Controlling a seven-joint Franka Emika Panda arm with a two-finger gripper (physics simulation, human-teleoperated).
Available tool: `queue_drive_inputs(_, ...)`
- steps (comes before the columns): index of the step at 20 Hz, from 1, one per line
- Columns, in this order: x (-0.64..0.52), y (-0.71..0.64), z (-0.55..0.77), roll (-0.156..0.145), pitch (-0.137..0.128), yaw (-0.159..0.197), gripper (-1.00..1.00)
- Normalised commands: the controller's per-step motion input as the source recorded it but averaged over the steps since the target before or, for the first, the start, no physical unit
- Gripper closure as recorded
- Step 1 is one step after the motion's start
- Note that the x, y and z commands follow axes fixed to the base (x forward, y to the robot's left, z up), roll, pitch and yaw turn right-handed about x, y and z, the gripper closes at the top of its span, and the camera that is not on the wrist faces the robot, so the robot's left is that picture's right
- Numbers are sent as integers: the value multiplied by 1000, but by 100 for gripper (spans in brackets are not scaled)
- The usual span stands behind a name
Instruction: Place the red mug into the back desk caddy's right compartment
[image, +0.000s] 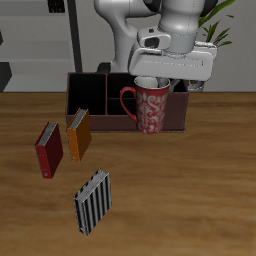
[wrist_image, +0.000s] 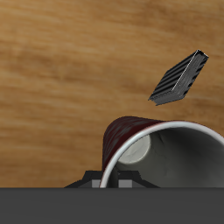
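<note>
The red mug, speckled with a pale pattern, hangs upright from my gripper, which is shut on its rim. It is off the table, and its handle points toward the caddy's divided part. The dark brown-maroon desk caddy stands at the back of the table, the only caddy in view. In the exterior view the mug covers one end section of it, and I cannot tell whether the mug is over that section or in front of it. The wrist view looks down on the mug's grey-white rim above bare wood.
Three books stand on the table nearer the front edge: a red one, an orange one and a black-and-white striped one, which also shows in the wrist view. A plant stands behind the caddy.
</note>
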Motion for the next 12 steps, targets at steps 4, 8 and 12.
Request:
queue_drive_inputs(4,-499,-362,503,-15,-40,-46,100)
queue_drive_inputs(8,-422,-178,332,-14,-43,20,100)
queue_drive_inputs(12,-578,-182,381,6,-58,-6,100)
